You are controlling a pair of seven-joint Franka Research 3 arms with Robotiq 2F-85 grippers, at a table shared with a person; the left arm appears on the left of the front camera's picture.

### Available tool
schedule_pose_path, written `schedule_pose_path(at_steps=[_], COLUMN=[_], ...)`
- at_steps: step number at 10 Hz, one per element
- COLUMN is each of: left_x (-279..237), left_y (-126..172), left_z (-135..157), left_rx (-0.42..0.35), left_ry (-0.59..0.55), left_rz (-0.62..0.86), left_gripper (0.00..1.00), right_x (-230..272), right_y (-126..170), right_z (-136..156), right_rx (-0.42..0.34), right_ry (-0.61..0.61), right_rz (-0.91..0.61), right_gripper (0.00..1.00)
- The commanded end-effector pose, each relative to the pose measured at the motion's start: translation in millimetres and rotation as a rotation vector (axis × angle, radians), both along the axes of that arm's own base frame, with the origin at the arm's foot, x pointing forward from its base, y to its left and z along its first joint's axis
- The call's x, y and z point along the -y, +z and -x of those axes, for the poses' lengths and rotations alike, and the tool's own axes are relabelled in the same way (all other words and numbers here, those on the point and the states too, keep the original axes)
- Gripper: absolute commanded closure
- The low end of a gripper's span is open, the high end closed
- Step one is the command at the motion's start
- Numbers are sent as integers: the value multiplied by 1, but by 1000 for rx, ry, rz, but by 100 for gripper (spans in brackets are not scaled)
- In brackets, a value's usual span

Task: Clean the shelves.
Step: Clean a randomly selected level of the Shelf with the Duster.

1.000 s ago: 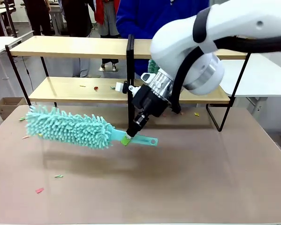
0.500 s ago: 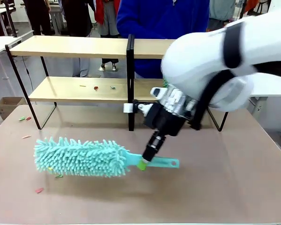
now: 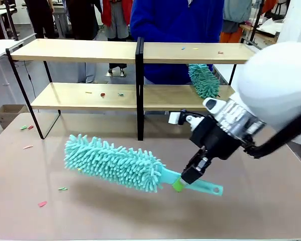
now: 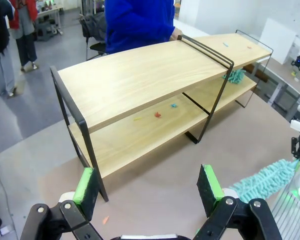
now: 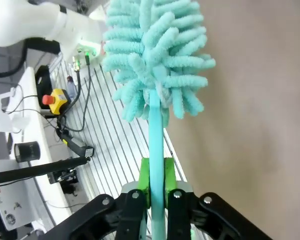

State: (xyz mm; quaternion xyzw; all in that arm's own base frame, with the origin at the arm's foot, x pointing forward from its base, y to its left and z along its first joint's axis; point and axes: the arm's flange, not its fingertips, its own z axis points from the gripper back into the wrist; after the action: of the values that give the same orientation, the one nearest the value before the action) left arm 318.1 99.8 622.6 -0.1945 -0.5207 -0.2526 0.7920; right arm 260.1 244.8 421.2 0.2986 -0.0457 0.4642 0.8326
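Front view: the shelves [image 3: 80, 50] stand along the table's [image 3: 261, 201] far side, long boards running left to right. Scraps [image 3: 103, 94], perhaps paper, lie on both. The right gripper [image 3: 180, 183] clamps a teal duster [image 3: 115, 161] by its handle, fluffy head pointing left.
Left wrist view: the left gripper [image 4: 147, 187] has its jaws apart, facing the shelves.
Right wrist view: green pads [image 5: 144, 181] pinch the handle.

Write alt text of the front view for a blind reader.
The right gripper is shut on the handle of a teal fluffy microfibre duster, its head tilted over the brown table. Behind stand light-wood shelves in a black metal frame, with small coloured scraps on both boards and a second teal duster at the lower board's right end.
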Motion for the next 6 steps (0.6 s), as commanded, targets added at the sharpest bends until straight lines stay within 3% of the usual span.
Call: schedule_pose_path(at_steps=[1,3,4,6], left_x=[0,0,0,0], left_y=[1,1,1,1], left_z=[2,2,2,2], left_rx=[-15,-15,-15,-15], left_ry=[12,12,12,12], left_rz=[-7,-7,-7,-7], left_gripper=[0,0,0,0], right_x=[12,39,62,96], right_y=[3,18,28,65], right_z=[7,2,12,23], right_rx=[19,28,5,55], right_ry=[-24,100,126,169], right_rz=[-10,-73,-86,-212], right_gripper=[88,88,88,88])
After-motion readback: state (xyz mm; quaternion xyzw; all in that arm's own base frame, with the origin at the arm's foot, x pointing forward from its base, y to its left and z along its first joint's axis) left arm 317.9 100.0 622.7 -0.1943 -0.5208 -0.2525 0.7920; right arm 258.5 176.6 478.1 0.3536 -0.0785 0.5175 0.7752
